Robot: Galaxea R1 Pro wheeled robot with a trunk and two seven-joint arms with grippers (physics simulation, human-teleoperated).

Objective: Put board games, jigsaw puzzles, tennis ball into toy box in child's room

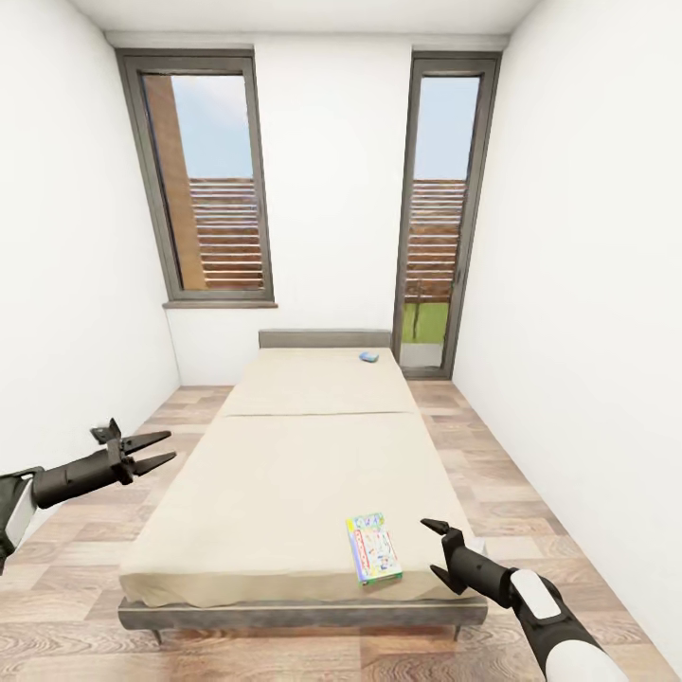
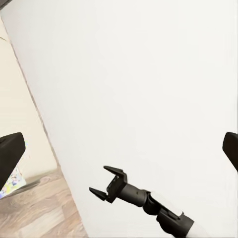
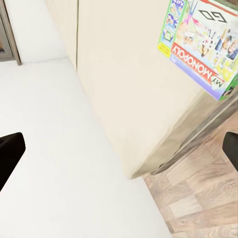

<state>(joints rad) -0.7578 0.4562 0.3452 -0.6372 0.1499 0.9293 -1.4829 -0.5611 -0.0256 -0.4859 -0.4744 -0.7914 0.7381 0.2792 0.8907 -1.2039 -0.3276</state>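
Since both board games still lie on the bed [image 1: 284, 474], the collecting looks barely begun, if at all. The multicolour Monopoly box [image 1: 373, 548] rests near the bed's foot corner, just beside the right gripper [image 1: 439, 547], whose jaws stand wide and empty. The small blue box [image 1: 368, 357] sits at the bed's head end. The left gripper [image 1: 159, 451] hangs beside the bed, jaws apart, holding nothing.
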